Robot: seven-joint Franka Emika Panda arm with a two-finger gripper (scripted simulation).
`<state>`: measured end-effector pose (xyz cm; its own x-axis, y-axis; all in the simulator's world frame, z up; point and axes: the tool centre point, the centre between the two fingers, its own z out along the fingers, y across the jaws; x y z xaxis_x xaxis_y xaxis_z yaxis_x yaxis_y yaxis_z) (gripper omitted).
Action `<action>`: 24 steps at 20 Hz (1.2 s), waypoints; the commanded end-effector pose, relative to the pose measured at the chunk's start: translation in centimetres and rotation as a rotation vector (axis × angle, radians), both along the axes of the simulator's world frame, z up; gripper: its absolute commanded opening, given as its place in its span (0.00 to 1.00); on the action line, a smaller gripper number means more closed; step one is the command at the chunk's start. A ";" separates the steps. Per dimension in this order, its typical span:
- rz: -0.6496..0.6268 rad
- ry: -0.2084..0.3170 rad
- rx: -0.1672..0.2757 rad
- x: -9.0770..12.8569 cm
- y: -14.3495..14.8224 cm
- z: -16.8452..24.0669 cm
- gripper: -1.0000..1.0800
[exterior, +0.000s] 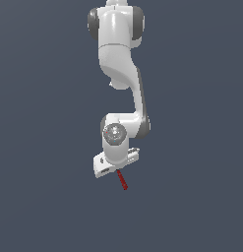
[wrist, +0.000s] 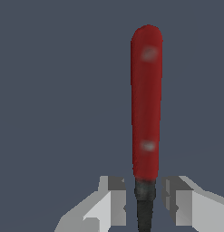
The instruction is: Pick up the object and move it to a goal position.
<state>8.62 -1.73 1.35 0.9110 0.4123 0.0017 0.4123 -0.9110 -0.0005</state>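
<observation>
The arm (exterior: pixel 118 59) is built of smooth, glossy white rounded shells; dark grey bands mark its joints, two at the topmost bulge and one along the elbow lower down; a round speckled grey cap (exterior: pixel 114 133) sits on the face of the wrist; below it a flat white block carries the tool (exterior: pixel 114 169); in the wrist view its two fingers (wrist: pixel 114 201) are angular, pale grey blocks with white bevelled faces.
</observation>
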 end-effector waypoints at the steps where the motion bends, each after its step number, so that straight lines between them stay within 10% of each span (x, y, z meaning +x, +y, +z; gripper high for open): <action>1: 0.000 -0.001 0.000 -0.3 0.0 0.5 0.00; 24: -0.001 0.000 -0.002 -9.1 -1.0 14.1 0.00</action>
